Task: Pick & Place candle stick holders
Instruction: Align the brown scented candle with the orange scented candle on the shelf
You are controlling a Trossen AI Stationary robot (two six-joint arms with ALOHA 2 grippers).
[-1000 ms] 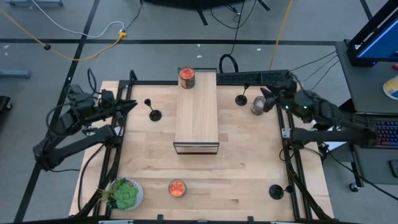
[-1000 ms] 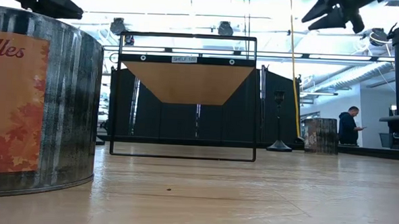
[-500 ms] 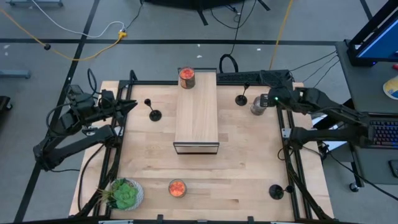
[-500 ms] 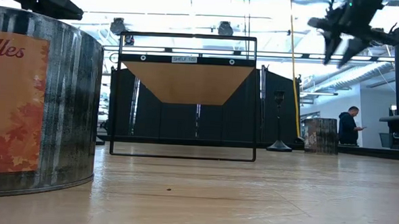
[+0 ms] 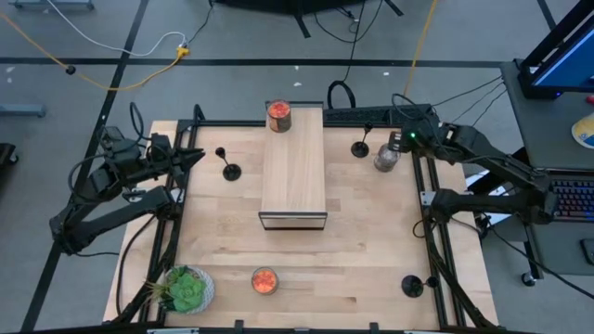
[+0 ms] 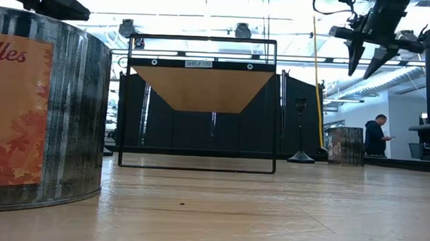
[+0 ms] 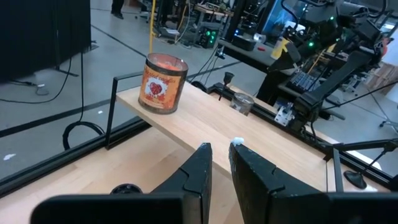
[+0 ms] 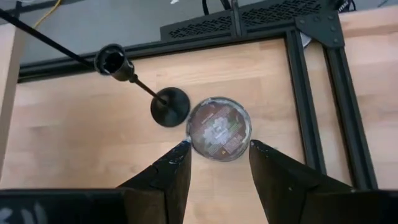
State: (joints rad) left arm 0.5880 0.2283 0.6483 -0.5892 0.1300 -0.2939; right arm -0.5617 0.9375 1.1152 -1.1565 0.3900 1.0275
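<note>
Three black candle stick holders stand on their round bases on the table: one left of the wooden shelf (image 5: 230, 170), one right of it (image 5: 360, 147), which also shows in the right wrist view (image 8: 169, 106), and one at the near right (image 5: 411, 285). My right gripper (image 8: 219, 165) is open and points down above the silvery-grey jar (image 8: 219, 129), just right of the second holder, with a finger on either side and well above it (image 6: 368, 65). My left gripper (image 7: 219, 155) is slightly open and empty, waiting at the table's left edge (image 5: 193, 155).
The wooden shelf (image 5: 293, 167) stands mid-table with a red candle jar (image 5: 278, 116) on its far end. Another red jar (image 5: 264, 280) and a green plant (image 5: 186, 289) sit near the front edge. A black frame (image 5: 422, 199) borders the table. A person (image 6: 378, 135) stands in the room behind.
My right gripper has moved down and tipped from nearly level to pointing down, ending over the silvery-grey jar. Nothing on the table has moved.
</note>
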